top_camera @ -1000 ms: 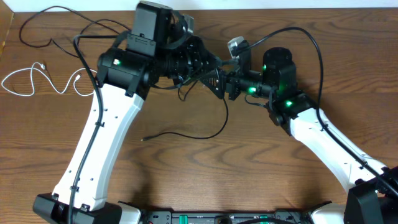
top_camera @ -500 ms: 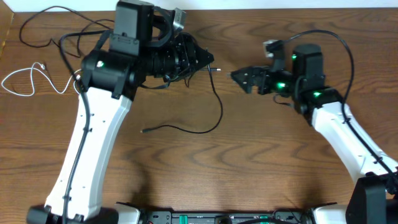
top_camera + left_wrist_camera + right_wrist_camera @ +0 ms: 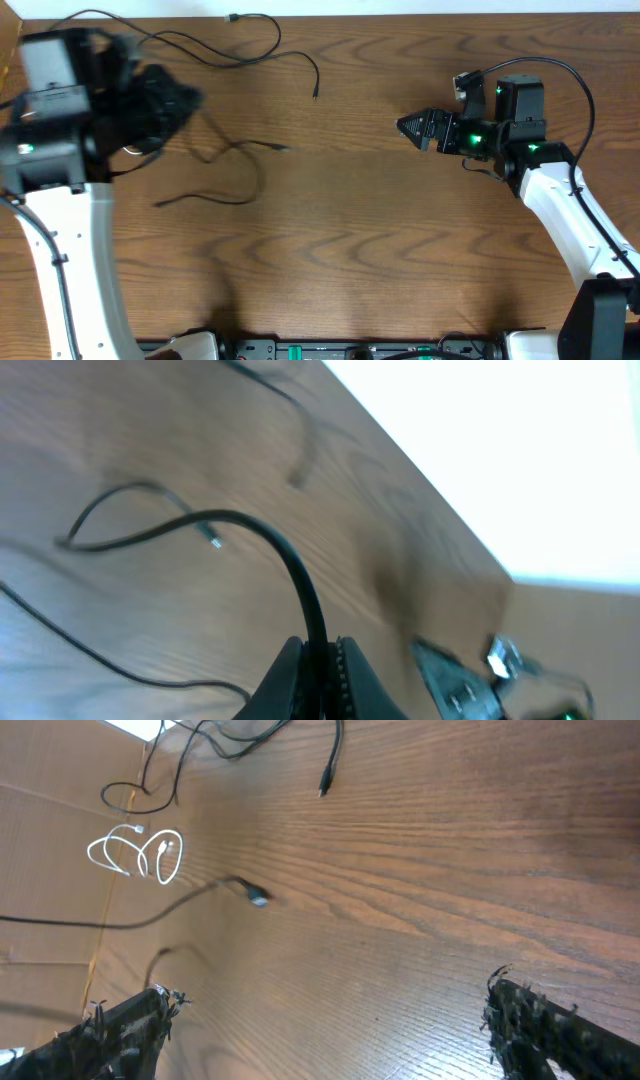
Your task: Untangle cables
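My left gripper point(image 3: 318, 652), high over the table point(image 3: 400, 250), pinches a black cable point(image 3: 288, 558). My right gripper point(image 3: 421, 128) reaches toward it, fingers spread wide, empty.

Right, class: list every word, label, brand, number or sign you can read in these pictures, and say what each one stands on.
No text can be read in any view.
The black cables and the white cable: no writing on them.
The left arm and the right arm: no labels show.
The dark strip at the bottom of the overhead view: tiny marks, too small to read.
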Controlling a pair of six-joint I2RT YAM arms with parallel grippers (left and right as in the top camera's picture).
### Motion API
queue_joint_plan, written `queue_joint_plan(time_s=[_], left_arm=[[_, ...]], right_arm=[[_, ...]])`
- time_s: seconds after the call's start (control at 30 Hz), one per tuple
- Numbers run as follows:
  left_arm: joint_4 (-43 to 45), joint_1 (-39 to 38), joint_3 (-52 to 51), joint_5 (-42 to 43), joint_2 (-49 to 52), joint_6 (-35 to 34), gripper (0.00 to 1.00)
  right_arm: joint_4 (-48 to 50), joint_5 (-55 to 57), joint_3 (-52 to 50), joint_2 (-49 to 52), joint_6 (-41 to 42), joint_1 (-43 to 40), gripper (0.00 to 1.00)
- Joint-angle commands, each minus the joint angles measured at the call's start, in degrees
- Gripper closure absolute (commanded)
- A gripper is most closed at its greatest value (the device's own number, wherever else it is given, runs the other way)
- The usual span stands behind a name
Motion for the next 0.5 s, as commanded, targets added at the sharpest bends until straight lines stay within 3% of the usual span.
queue_joint_plan(time_s=[0.0, 0.1, 0.3, 0.47], left_arm=[[-1.90, 6.69, 0.76, -5.44, 0.85, 1.03, 0.93], [-3.32, 11.04, 0.76, -6.16, 1.84, 2.32, 0.93], [-7.26, 14.78, 0.76, -5.99, 4.70, 11.72, 0.93], [-8.92, 14.67, 0.79, 0.72, 4.07, 21.55, 0.93]], right_arm=[[-0.11, 0.52, 0.37, -0.07, -1.05, -0.09, 0.01], [-0.11, 1.20, 0.37, -0.07, -1.05, -0.09, 0.01], [-0.11, 1.38, 0.37, -0.07, -1.05, -0.09, 0.01], [-0.11, 1.55, 0.37, -0.07, -1.03, -0.09, 0.01]])
